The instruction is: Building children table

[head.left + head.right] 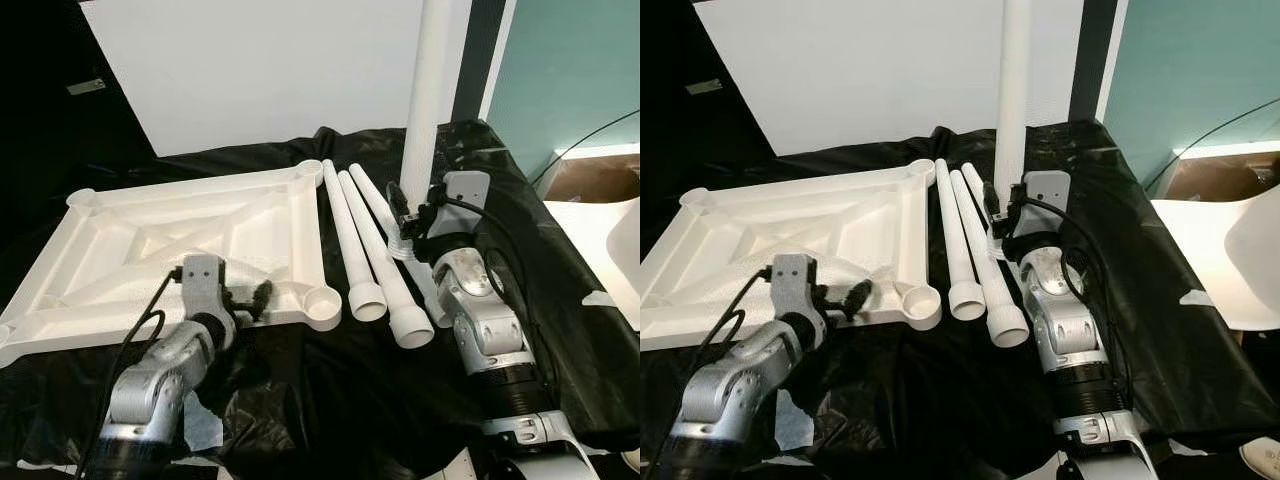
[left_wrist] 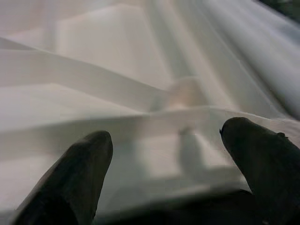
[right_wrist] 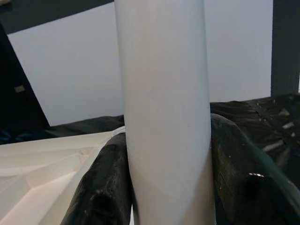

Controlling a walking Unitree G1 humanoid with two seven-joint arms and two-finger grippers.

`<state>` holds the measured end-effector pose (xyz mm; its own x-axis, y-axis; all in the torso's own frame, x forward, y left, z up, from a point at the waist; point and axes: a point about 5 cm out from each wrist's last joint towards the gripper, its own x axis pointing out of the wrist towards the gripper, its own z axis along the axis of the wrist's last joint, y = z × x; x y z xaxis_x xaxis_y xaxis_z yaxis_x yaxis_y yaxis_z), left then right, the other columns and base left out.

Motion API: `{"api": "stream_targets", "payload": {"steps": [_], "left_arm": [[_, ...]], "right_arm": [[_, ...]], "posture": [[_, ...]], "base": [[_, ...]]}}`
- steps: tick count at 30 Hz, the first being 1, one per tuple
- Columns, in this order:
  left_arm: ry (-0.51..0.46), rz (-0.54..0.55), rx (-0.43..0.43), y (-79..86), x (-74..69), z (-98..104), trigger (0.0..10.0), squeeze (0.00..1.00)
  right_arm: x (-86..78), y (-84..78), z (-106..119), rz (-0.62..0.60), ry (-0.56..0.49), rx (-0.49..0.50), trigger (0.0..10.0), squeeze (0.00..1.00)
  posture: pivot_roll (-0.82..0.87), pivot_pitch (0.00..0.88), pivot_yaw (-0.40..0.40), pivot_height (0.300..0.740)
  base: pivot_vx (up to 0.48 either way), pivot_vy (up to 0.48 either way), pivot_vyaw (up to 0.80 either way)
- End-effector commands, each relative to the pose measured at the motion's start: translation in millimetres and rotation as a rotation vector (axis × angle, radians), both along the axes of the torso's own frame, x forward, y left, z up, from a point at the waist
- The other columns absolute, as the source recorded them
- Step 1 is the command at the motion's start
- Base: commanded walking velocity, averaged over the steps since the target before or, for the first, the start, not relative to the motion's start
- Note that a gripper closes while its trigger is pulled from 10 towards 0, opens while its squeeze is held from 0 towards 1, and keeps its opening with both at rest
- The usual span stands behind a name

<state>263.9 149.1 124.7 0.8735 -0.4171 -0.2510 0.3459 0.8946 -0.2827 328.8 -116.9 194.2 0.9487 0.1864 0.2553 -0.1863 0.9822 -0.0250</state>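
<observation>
So the white plastic tabletop panel [image 1: 190, 245] is lying underside up on the black plastic sheet [image 1: 350, 400], ribs and round corner sockets showing; three white plastic tube legs [image 1: 365, 250] lie side by side just to its right, flared ends toward the robot. The right gripper [image 1: 405, 222] is pinching a fourth white tube leg [image 1: 428, 90] and holding it upright; in the right wrist view both black fingers [image 3: 101, 187] are pressed against its sides. The left gripper [image 1: 250, 298] sits at the near edge of the panel beside the corner socket [image 1: 322, 303], fingers spread with nothing between them.

Handling-wise, I'd guess these legs are light, hollow and stiff; smooth too, so a tall one held low could slip or swing at the top; gripping nearer the middle seems safer. The panel looks rigid but wide, so bracing it by the rim near the socket makes sense while the leg goes in.
</observation>
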Motion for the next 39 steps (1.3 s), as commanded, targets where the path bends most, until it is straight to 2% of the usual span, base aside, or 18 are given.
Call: {"api": "stream_targets", "payload": {"steps": [1, 2, 6, 7, 9, 11, 12, 13, 15, 18, 21, 27, 32, 34, 35, 36, 37, 39], "left_arm": [[-0.152, -0.528, -0.178, -21.5, -20.1, 19.0, 10.0, 0.1], [-0.152, -0.528, -0.178, -21.5, -20.1, 19.0, 10.0, 0.1], [-0.156, -0.681, -0.153, -29.5, -39.0, 18.2, 10.0, 0.09], [-0.156, -0.681, -0.153, -29.5, -39.0, 18.2, 10.0, 0.09], [-0.144, -0.727, -0.062, -30.4, -42.4, 9.7, 10.0, 0.05], [-0.131, -0.751, -0.027, -30.9, -44.6, 6.2, 10.0, 0.03], [-0.105, -0.805, 0.044, -30.7, -49.7, -1.8, 10.0, 0.03], [-0.105, -0.805, 0.044, -30.7, -49.7, -1.8, 10.0, 0.03], [-0.082, -0.832, 0.111, -28.7, -52.9, -8.5, 10.0, 0.03], [-0.065, -0.802, 0.191, -24.0, -45.6, -18.9, 10.0, 0.03], [-0.076, -0.71, 0.306, -20.6, -29.1, -28.8, 10.0, 0.03], [-0.086, -0.615, 0.395, -23.0, -10.4, -36.1, 10.0, 0.04], [-0.119, -0.593, 0.367, -29.6, -5.5, -31.5, 10.0, 0.03], [-0.176, -0.628, 0.267, -33.4, -7.5, -19.7, 10.0, 0.04], [-0.219, -0.672, 0.179, -35.7, -13.2, -10.1, 10.0, 0.03], [-0.219, -0.672, 0.179, -35.7, -13.2, -10.1, 10.0, 0.03], [-0.273, -0.747, 0.075, -37.2, -24.7, 2.2, 10.0, 0.04], [-0.286, -0.775, 0.047, -37.8, -29.7, 5.9, 10.0, 0.04]], "right_arm": [[0.4, 5.5, -0.2, 0.039, 0.009, -0.002, 10.0, 0.0], [0.4, 5.5, -0.2, 0.039, 0.009, -0.002, 10.0, 0.0], [-10.9, 35.1, -5.7, 0.292, 0.001, -0.184, 10.0, 0.0], [-10.9, 35.1, -5.7, 0.292, 0.001, -0.184, 10.0, 0.0], [-12.9, 41.2, -4.5, 0.33, -0.014, -0.215, 10.0, 0.0], [-12.6, 42.6, -3.7, 0.337, -0.016, -0.218, 10.0, 0.0], [-11.1, 44.0, -1.9, 0.346, -0.018, -0.218, 10.0, 0.0], [-11.1, 44.0, -1.9, 0.346, -0.018, -0.218, 10.0, 0.0], [-10.1, 44.9, -0.4, 0.352, -0.021, -0.219, 10.0, 0.0], [-9.7, 46.6, 1.1, 0.359, -0.027, -0.222, 10.0, 0.0], [-11.3, 48.6, 0.4, 0.369, -0.026, -0.225, 10.0, 0.0], [-15.2, 50.9, -1.7, 0.386, -0.021, -0.231, 10.0, 0.0], [-16.0, 50.1, -2.7, 0.385, -0.019, -0.23, 10.0, 0.0], [-16.2, 49.9, -2.9, 0.383, -0.019, -0.231, 10.0, 0.0], [-16.4, 49.6, -3.1, 0.383, -0.019, -0.231, 10.0, 0.0], [-16.4, 49.6, -3.1, 0.383, -0.019, -0.231, 10.0, 0.0], [-16.5, 49.3, -3.6, 0.384, -0.017, -0.231, 10.0, 0.0], [-16.4, 49.2, -3.9, 0.385, -0.016, -0.23, 10.0, 0.0]], "posture": [[0.07, 0.0, 0.111, 0.74], [0.07, 0.0, 0.111, 0.74], [0.07, 0.0, 0.085, 0.74], [0.07, 0.0, 0.085, 0.74], [0.07, 0.0, 0.073, 0.74], [0.08, 0.0, 0.066, 0.74], [0.08, 0.0, 0.061, 0.74], [0.08, 0.0, 0.061, 0.74], [0.08, 0.0, 0.056, 0.74], [0.08, 0.0, 0.055, 0.74], [0.08, 0.0, 0.055, 0.74], [0.06, 0.0, 0.062, 0.74], [0.06, 0.0, 0.062, 0.74], [0.06, 0.0, 0.068, 0.74], [0.06, 0.0, 0.07, 0.74], [0.06, 0.0, 0.07, 0.74], [0.06, 0.0, 0.067, 0.74], [0.06, 0.0, 0.067, 0.74]], "base": [[0.0, 0.0, 0.0], [0.0, 0.0, 0.0], [0.0, 0.0, 0.0], [0.0, 0.0, 0.0], [0.0, 0.0, 0.0], [0.0, 0.0, 0.0], [0.0, 0.0, 0.0], [0.0, 0.0, 0.0], [0.0, 0.0, 0.0], [0.0, 0.0, 0.0], [0.0, 0.0, 0.0], [0.0, 0.0, 0.0], [0.0, 0.0, 0.0], [0.0, 0.0, 0.0], [0.0, 0.0, 0.0], [0.0, 0.0, 0.0], [0.0, 0.0, 0.0], [0.0, 0.0, 0.0]]}}
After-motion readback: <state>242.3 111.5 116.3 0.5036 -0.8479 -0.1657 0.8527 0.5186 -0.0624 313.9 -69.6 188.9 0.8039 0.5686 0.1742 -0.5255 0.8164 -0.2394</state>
